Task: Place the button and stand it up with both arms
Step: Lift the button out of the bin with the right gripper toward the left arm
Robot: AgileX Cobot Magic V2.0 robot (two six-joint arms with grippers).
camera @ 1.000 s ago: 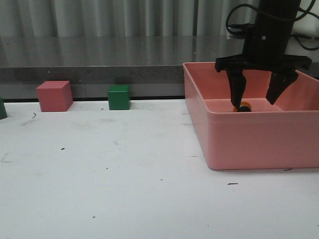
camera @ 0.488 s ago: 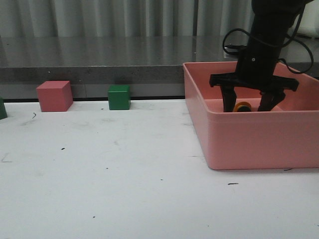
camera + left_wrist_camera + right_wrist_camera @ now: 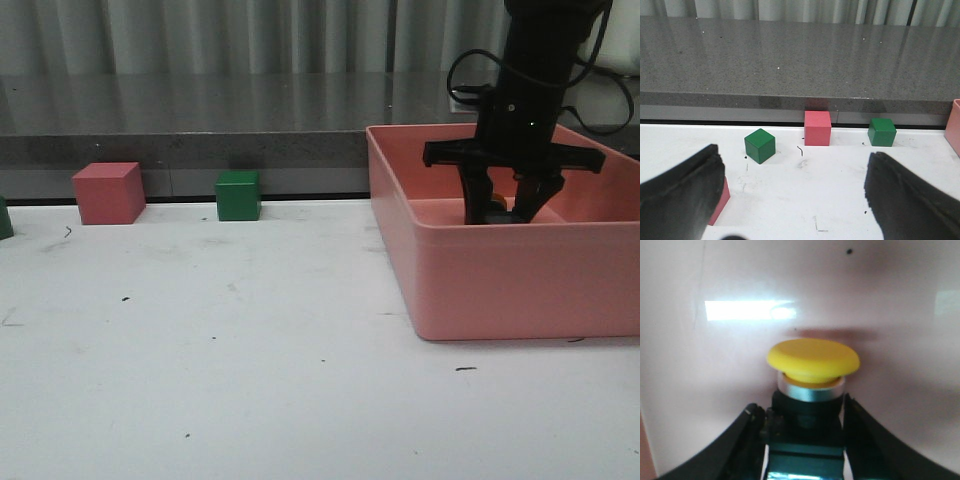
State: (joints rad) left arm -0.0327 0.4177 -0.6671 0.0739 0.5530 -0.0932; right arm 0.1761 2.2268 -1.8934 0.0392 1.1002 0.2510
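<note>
A pink bin (image 3: pixel 500 285) is seen at the right of the front view, and the right gripper (image 3: pixel 505 212) is lowered into it, its fingers (image 3: pixel 747 440) closed narrowly on the black body of the button (image 3: pixel 812 365). The left gripper (image 3: pixel 795 200) is shown spread wide across the bottom of its wrist view, with a pink cube (image 3: pixel 817 128) and green cubes (image 3: pixel 882 132) at centre frame.

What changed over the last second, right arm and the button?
The right gripper came down into the pink bin and narrowed from wide open; its fingers now flank the button body, seemingly gripping it. The cubes on the table and the left gripper's open fingers show no change.
</note>
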